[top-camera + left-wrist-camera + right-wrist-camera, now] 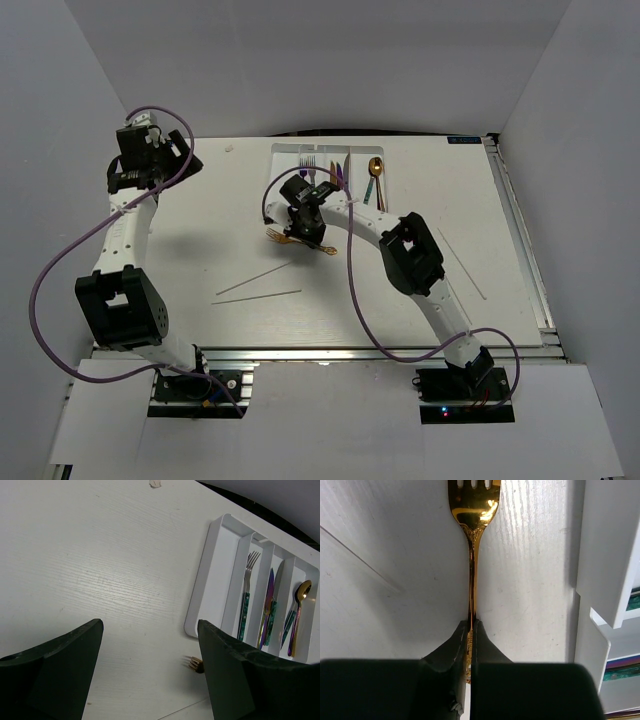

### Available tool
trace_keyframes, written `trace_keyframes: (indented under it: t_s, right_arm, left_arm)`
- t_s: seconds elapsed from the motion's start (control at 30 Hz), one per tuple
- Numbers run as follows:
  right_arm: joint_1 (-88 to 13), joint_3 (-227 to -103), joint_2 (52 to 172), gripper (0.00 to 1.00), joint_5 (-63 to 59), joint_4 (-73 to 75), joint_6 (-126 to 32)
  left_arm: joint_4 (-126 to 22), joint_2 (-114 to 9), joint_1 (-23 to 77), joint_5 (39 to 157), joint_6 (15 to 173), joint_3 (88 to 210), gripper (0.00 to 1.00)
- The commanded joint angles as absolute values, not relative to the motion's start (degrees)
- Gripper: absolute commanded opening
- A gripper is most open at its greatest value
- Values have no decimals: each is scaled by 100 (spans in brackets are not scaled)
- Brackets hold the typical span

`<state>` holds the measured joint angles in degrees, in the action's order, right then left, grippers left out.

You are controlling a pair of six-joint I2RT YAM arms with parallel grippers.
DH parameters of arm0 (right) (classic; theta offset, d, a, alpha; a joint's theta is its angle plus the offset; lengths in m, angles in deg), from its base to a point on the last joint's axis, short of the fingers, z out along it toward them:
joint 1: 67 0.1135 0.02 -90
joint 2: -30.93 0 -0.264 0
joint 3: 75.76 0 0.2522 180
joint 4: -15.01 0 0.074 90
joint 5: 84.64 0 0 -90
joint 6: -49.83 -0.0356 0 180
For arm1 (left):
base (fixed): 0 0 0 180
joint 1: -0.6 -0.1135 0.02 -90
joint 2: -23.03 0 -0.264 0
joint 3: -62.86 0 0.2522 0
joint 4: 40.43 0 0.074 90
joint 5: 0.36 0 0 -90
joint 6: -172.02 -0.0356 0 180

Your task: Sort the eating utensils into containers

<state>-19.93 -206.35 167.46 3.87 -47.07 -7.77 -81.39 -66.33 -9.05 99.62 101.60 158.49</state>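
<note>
Black right gripper [471,626] clamps the handle of the gold fork [471,555], down by the desk [200,230], just beside the white tray [285,165]. Grasp looks made; next, I'd say, carry it into the compartment holding the teal-handled fork [247,585] and release. Left gripper [150,625] gapes, idle.

The right hand [471,626] has its two dark fingers [447,652] pressed together on the slim handle of a gold fork [471,555], with no gap on either side of the metal. The fork runs straight up the middle of the view, its ornate neck and shiny bowl catching light and its tines cut off by the top edge. Beneath it lies the pale, grained tabletop [530,580], crossed at the left by a thin grey line [360,555]. At the right edge stands the white tray [605,555], where a teal handle [634,601] and a purple strip [620,662] just show.
</note>
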Motion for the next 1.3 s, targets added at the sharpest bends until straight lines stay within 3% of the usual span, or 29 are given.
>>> trace_keyframes:
  t_s: [0.0, 0.53, 0.7, 1.0, 1.2, 1.23, 1.27]
  right_arm:
    - [-1910, -20195, 16762, 0, 106, -5510, -817]
    - [-2304, -20105, 15152, 0, -685, -3893, -2177]
    - [-2988, -20674, 15335, 0, -808, -3208, -3637]
    - [-3369, -20843, 15625, 0, 351, -2073, -5483]
    - [-3342, -21107, 15890, 0, -341, -2020, -5170]
    - [-3334, -21055, 15872, 1, -473, -2011, -4812]
    - [-3307, -20906, 15855, 13, -518, -1985, -4599]
  left_arm:
    - [-8178, -6275, -915, 9887, 10162, 15801, 87]
    - [-8205, -6275, -915, 9825, 10171, 15801, 86]
    - [-8205, -6328, -924, 9746, 10188, 15862, 86]
    - [-8214, -6468, -915, 9518, 10311, 15959, 92]
    - [-8222, -6442, -924, 9491, 10215, 15898, 94]
    - [-8222, -6442, -915, 9482, 10206, 15889, 94]
    - [-8214, -6442, -915, 9474, 10215, 15854, 94]
